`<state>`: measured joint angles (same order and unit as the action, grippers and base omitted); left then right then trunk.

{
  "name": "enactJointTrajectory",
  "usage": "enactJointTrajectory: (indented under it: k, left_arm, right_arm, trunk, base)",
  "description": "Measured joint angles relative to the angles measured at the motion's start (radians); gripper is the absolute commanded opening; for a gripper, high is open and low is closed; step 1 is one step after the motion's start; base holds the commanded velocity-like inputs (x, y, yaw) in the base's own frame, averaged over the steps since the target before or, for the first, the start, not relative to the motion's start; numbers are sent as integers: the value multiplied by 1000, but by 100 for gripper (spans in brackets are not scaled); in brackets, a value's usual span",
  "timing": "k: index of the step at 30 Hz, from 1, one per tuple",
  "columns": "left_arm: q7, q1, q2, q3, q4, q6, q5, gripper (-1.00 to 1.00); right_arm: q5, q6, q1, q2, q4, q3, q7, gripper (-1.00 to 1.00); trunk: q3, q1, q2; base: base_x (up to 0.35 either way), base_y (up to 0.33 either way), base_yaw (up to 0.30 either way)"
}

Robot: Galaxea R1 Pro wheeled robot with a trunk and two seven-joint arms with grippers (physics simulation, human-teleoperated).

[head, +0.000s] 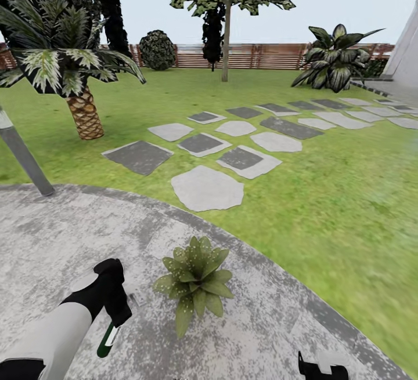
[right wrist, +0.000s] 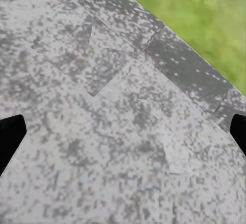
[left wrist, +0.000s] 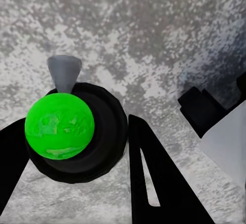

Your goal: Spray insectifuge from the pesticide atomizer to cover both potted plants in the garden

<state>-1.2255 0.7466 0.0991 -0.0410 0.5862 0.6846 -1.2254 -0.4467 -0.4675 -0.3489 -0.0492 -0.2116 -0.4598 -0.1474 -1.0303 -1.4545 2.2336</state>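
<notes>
At the head view's lower left, the left gripper (head: 119, 316) is clamped on the pesticide atomizer (head: 108, 339) — the green bottle hangs over the grey patio (head: 52, 235), just left of a potted plant (head: 196, 283). The right gripper (right wrist: 123, 131) — fingertips spread wide, holding nothing.

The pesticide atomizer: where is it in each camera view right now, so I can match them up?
Head view: pesticide atomizer low left, hanging from the left gripper, beside the potted plant.
Left wrist view: seen end-on as a green disc between the fingers.
Right wrist view: not in it.
Shared landmark: the grey stone patio.
</notes>
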Motion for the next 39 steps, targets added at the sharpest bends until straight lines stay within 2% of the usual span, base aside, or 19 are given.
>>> enactJointTrajectory:
  k: [10,16,19,20,22,28,32,35,39]
  left_arm:
    - [1,-1,-6,0,-2,2,-1,-100]
    - [1,-1,-17,-2,-2,2,-2,-100]
    - [0,-2,-22,-2,-2,2,-2,-100]
    - [1,-2,-36,-3,-1,3,-4,-100]
    - [2,-2,-43,-4,-1,3,-9,-100]
    - [7,-12,-44,-2,-15,2,-10,-100]
    - [71,-64,-40,0,-44,-1,-2,-100]
    - [80,-71,-44,1,-82,-2,24,-100]
    - [81,-72,-63,3,-77,-3,53,-100]
  right_arm:
    - [-1,0,0,0,0,0,0,100]
    - [-1,0,0,0,0,0,0,100]
    - [-1,0,0,0,0,0,0,100]
    - [-1,0,0,0,0,0,0,100]
    - [-1,0,0,1,0,0,0,100]
    - [-1,0,0,0,0,0,0,100]
    - [-1,0,0,1,0,0,0,100]
    - [-1,0,0,0,0,0,0,100]
    - [-1,0,0,0,0,0,0,100]
  trunk:
    - [0,0,0]
    - [0,0,0]
    - [0,0,0]
    - [0,0,0]
    - [0,0,0]
    - [0,0,0]
    - [0,0,0]
    - [0,0,0]
    - [0,0,0]
  base:
    - [136,-152,24]
    - [-148,-240,7]
    - [-161,-226,187]
    - [-34,-262,268]
    - [-13,-216,274]
    - [-1,-24,181]
    - [0,-1,10]
    - [0,0,0]
    - [0,0,0]
